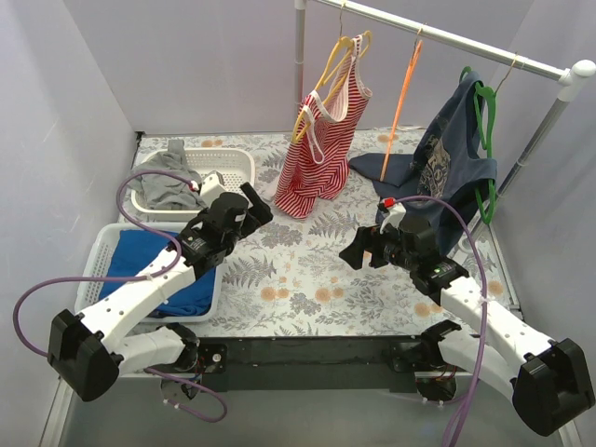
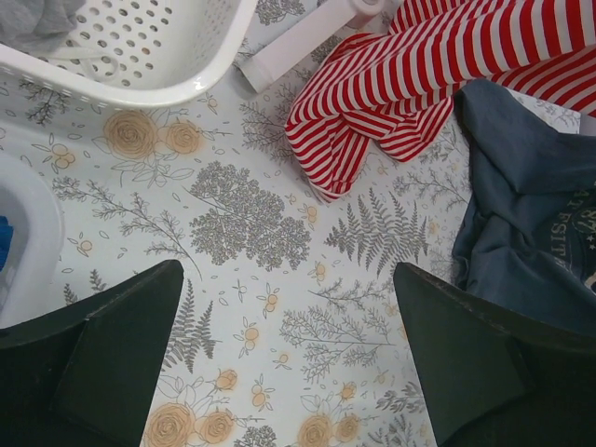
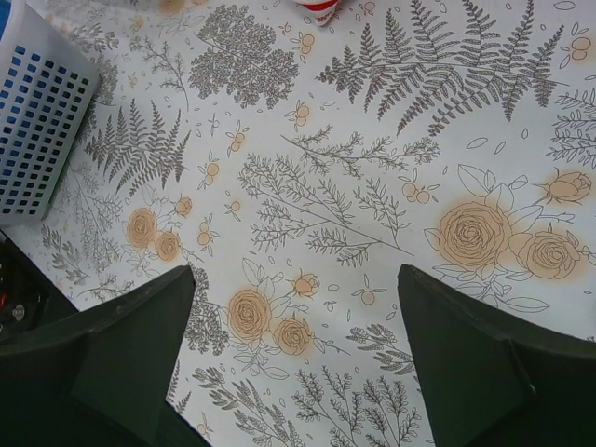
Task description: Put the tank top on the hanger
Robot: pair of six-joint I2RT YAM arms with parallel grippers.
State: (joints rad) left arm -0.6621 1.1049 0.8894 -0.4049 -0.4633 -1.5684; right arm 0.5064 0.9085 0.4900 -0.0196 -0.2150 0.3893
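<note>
The grey tank top (image 1: 172, 182) lies crumpled in the white basket (image 1: 244, 164) at the back left; a corner of it shows in the left wrist view (image 2: 37, 20). The orange hanger (image 1: 400, 107) hangs bare on the rail (image 1: 466, 42), between the striped top and the navy shirt. My left gripper (image 1: 259, 207) is open and empty over the floral cloth, right of the white basket. My right gripper (image 1: 357, 250) is open and empty over the cloth at centre right, below the navy shirt.
A red-and-white striped top (image 1: 321, 140) hangs on a yellow hanger, its hem on the table (image 2: 391, 93). A navy printed shirt (image 1: 447, 163) hangs on a green hanger (image 1: 486, 140). A white bin (image 1: 98, 256) with blue cloth (image 1: 154, 261) stands front left.
</note>
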